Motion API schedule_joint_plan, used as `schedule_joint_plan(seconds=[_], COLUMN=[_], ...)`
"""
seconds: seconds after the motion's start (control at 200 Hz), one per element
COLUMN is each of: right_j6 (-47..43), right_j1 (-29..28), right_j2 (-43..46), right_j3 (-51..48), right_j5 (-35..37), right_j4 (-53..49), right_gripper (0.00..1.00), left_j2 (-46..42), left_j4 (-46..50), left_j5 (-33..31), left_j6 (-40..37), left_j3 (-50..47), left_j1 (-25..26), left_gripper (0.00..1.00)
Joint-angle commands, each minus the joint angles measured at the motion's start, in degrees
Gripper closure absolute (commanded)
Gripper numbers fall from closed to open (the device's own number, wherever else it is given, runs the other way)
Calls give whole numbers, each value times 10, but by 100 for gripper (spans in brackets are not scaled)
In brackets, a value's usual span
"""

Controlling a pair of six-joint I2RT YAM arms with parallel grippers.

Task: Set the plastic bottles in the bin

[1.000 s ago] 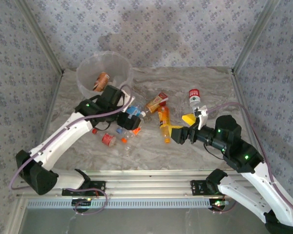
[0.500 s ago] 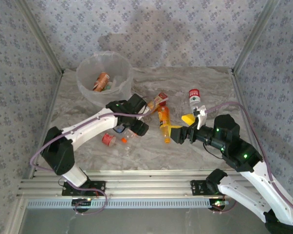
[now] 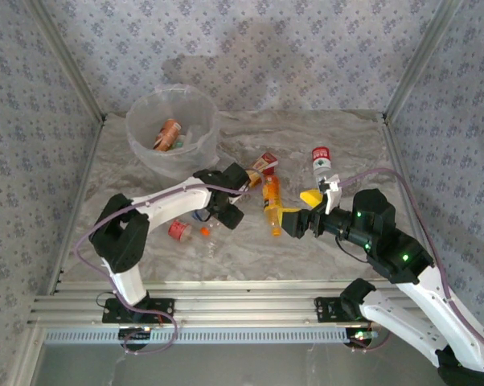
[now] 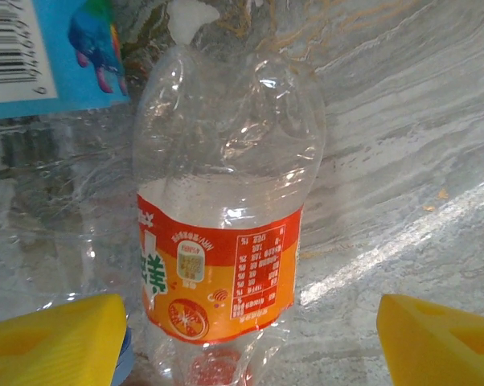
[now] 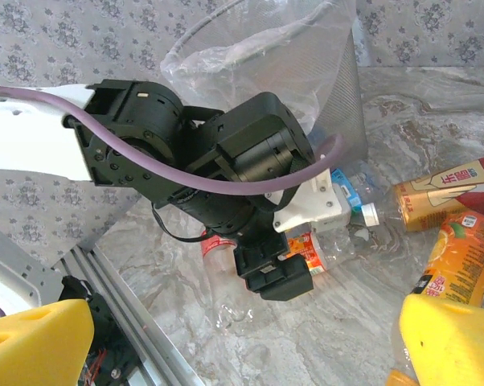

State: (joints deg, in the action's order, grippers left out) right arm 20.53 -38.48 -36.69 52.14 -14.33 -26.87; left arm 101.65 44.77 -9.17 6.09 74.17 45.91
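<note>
Since a moment ago, the left arm has come down low over the pile of bottles in the middle of the worktop (image 3: 354,153). Its elbow is folded back near 7 o'clock, and its long white part reaches across toward 3 o'clock. The wrist tips down.

The left tool (image 4: 250,336) is spread open and holds nothing. Its yellow fingers (image 4: 57,338) sit on each side of a squashed clear bottle with an orange label (image 4: 226,201). They do not pinch it yet. That bottle lies flat on the worktop, at about 5 o'clock from the bin.

I think the bottle is empty and very light. Its thin sides look soft and slippery, so they will cave in when squeezed. The label band looks like the best place to grab.

The right tool (image 3: 301,207) waits wide open with nothing in it, high above the worktop.
</note>
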Motion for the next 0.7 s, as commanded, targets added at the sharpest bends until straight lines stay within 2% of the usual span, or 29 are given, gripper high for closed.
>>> schedule_joint_plan(seconds=[0.0,0.5,0.615,0.695], right_j6=[2,7,8,9], right_j1=[3,7,8,9], right_j2=[2,9,9,9], right_j3=[-5,-12,-13,-14], right_j5=[6,8,9,10], right_j4=[-5,-13,-12,-12], right_gripper=[0,0,0,0], left_j2=[14,61,60,56], left_j4=[3,-9,-9,-7], left_j5=[-13,16,26,36], left_j6=[-3,9,11,11], left_j3=[2,9,12,18], left_j1=[5,6,5,5], left_gripper=[19,25,32,40])
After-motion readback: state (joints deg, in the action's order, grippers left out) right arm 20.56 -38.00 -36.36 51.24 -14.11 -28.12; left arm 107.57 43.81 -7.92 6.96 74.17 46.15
